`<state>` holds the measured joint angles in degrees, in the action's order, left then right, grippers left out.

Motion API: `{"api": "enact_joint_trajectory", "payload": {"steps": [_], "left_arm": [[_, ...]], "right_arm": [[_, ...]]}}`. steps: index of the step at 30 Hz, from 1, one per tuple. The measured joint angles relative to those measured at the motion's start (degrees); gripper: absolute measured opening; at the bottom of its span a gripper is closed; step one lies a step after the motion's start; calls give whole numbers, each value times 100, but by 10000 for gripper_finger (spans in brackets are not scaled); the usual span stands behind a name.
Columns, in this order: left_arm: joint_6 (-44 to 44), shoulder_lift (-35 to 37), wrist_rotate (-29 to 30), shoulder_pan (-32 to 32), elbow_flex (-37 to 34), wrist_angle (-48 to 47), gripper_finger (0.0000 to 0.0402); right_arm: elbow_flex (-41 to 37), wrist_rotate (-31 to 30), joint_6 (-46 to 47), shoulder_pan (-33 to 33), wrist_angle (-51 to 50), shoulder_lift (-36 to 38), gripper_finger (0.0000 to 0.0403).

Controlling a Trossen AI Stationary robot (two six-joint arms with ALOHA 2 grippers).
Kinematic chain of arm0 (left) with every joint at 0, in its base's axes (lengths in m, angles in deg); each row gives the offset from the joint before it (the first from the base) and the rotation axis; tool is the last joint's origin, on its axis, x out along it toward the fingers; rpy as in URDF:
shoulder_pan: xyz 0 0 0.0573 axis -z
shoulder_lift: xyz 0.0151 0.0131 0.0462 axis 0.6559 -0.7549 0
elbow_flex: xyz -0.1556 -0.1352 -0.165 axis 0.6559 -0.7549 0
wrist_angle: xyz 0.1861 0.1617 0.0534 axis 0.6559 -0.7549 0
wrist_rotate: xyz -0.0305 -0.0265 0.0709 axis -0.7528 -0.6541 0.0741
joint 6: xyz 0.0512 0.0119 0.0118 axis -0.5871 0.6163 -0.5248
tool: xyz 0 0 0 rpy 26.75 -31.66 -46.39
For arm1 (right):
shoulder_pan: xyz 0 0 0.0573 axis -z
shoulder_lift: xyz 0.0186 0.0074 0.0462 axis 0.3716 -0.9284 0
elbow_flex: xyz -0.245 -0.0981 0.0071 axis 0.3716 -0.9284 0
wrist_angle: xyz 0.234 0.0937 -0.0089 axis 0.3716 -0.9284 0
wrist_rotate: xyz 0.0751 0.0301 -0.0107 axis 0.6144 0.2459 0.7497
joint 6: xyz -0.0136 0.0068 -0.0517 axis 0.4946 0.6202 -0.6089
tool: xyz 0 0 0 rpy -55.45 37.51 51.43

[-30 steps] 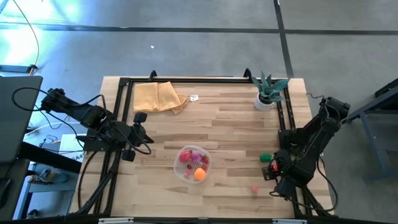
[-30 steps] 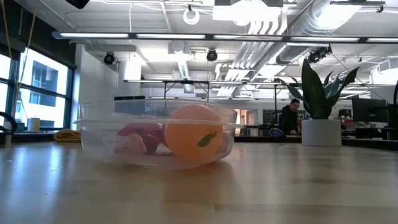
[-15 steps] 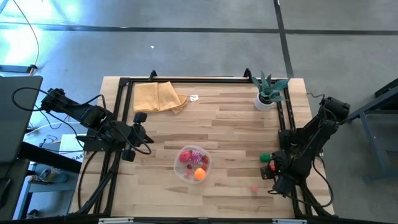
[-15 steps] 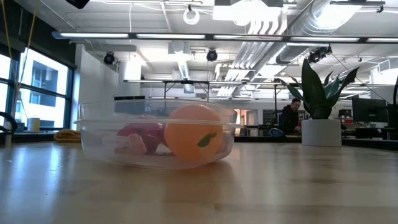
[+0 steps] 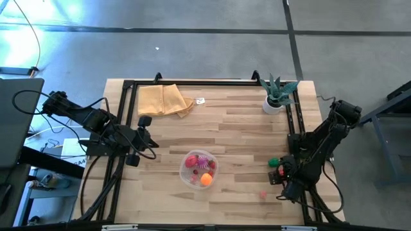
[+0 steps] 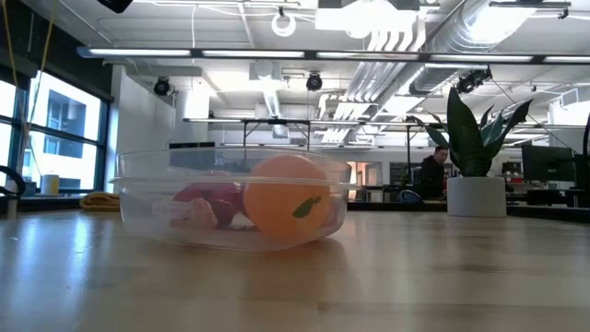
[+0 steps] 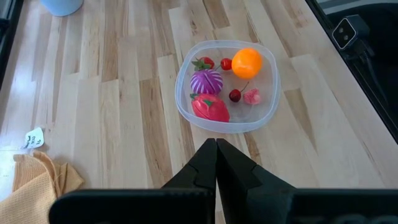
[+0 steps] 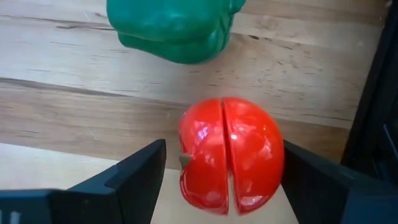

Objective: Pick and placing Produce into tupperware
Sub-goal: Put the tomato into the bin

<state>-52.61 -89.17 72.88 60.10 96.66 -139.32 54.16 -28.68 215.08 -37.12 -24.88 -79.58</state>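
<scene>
Tomato (image 8: 231, 154), red and split by a seam running straight away from the wrist, is sitting between the right gripper's (image 8: 224, 171) wide-spread fingers (image 8: 134, 169), green pepper (image 8: 174, 28) lying just beyond them. Left gripper (image 7: 216, 163) is hanging pinched together, tupperware (image 7: 186, 112) ahead of its tips.

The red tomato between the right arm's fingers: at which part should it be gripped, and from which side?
Grip the red tomato across its widest round middle, with one finger on each flank. The right pincer is open and already straddles it, so closing from there seems best. Keep the pads off the seam running down its face, and clear of the green pepper just beyond it.
</scene>
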Motion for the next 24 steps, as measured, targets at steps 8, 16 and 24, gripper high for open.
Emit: {"api": "enact_joint_trajectory", "payload": {"steps": [8,16,24], "left_arm": [[1,-1,0,1,0,-1,1],[0,-1,0,0,0,0,1],[0,-2,0,0,0,0,1]], "right_arm": [[0,-10,3,0,25,0,259],[-175,-28,3,0,272,0,243],[-323,-188,7,10,468,11,214]]}}
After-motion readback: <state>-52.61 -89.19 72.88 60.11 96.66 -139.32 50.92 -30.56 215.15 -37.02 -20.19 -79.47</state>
